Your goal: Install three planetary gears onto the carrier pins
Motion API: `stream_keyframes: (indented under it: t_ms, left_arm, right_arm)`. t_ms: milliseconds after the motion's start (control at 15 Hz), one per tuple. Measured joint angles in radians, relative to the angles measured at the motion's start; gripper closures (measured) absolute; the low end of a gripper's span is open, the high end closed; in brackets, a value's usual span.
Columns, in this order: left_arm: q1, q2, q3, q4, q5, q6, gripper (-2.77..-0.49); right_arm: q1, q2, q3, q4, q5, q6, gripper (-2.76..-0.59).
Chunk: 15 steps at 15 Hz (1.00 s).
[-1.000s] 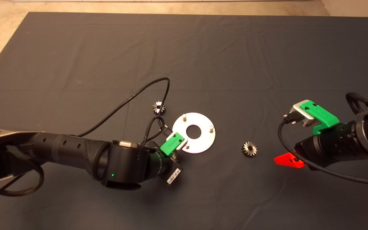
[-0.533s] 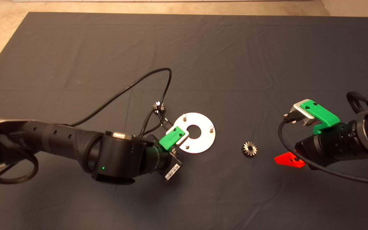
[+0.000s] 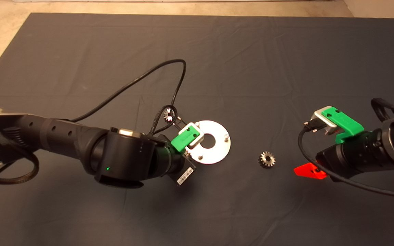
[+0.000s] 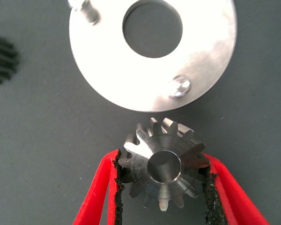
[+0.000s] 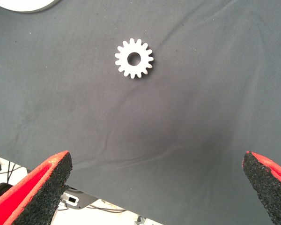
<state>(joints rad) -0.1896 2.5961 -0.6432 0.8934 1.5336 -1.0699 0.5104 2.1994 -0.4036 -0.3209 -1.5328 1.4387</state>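
Your left arm reached low across the mat [image 3: 80, 51], its left gripper [image 4: 164, 187] pinching a gear [image 4: 163, 168] beside the disc [image 4: 215, 56]. Your right gripper [image 5: 154, 187] waited spread wide near another gear [image 5: 134, 58].

Head overhead; wrists close above mat [image 3: 80, 51].

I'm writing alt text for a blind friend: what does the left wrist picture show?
The left hand grips a small toothed metal gear between its two red fingers, just off the edge of a flat silver disc with a big centre hole. Two short pins stand on the disc, both bare, and the teeth of another gear peek in at the edge.
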Motion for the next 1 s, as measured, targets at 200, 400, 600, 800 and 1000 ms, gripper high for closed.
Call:
stream_keyframes:
  t_ms: [200,400,600,800,1000]
  left_arm:
    - [0.000,0.048,0.000,-0.004,0.000,-0.015,-0.87]
    - [0.000,0.069,-0.001,-0.004,0.000,-0.020,-0.86]
    - [-0.005,0.074,-0.008,-0.005,0.001,-0.023,-0.86]
    - [-0.005,0.080,-0.031,-0.006,0.001,-0.023,-0.86]
    - [-0.005,0.080,-0.064,-0.006,0.001,-0.022,-0.86]
  right_arm:
    - [0.000,0.000,0.000,0.000,0.000,0.000,-2.73]
    - [0.000,0.000,0.000,0.000,-0.001,0.000,-2.73]
    - [0.000,0.000,0.000,0.000,0.000,0.000,-2.73]
    - [0.000,-0.002,0.000,0.000,0.000,0.000,-2.73]
    - [0.000,-0.003,0.000,0.000,-0.001,0.000,-2.73]
